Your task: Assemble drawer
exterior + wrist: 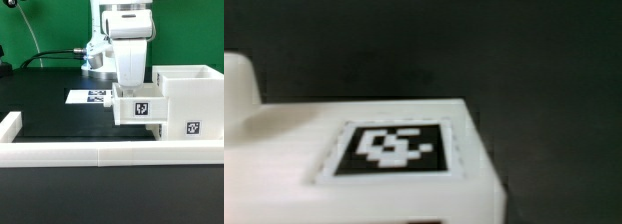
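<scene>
Black worktop (60,115) fills the scene, edged near the camera by a low white wall (100,152). At the exterior view's right stands the housing (192,105); a tray (140,107) sits against its left side, directly under the claw (132,85). Whether the claw is spread or pinching the tray, I cannot tell. Seating the tray likely means travel rightward, toward the housing.

The drawer housing (188,105) is white, with a black-and-white square tag (193,128) on its side. A white tray (138,108) bears a similar tag (141,109). The bench (55,120) is black, the border wall (110,152) white, the backdrop (45,25) green.
</scene>
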You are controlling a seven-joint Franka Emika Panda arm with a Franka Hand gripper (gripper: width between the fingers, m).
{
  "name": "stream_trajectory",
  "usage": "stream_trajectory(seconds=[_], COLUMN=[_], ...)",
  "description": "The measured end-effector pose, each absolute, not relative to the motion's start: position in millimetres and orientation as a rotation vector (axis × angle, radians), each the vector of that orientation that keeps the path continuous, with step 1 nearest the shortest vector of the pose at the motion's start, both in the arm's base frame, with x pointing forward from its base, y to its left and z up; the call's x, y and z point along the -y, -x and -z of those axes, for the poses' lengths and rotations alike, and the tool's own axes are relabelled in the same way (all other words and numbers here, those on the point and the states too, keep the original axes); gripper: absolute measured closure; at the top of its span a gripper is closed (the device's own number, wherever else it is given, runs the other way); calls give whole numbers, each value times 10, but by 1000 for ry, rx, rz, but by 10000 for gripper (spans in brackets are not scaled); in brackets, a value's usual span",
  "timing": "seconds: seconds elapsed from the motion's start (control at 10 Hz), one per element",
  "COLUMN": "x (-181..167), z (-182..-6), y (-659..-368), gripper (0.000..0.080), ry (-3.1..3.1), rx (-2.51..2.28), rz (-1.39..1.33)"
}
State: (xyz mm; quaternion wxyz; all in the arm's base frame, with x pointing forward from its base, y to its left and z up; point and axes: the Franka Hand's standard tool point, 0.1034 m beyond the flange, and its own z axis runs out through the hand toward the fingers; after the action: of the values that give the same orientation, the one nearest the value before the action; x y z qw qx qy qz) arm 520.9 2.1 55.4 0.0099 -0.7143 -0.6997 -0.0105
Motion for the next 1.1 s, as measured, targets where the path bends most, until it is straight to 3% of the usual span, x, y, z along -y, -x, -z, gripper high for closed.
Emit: stream_trajectory(seconds=[1.1], x=[-98], z=[-554], y=[-5219], gripper=[756], ry=[2204], rx=[2241], rz=[41])
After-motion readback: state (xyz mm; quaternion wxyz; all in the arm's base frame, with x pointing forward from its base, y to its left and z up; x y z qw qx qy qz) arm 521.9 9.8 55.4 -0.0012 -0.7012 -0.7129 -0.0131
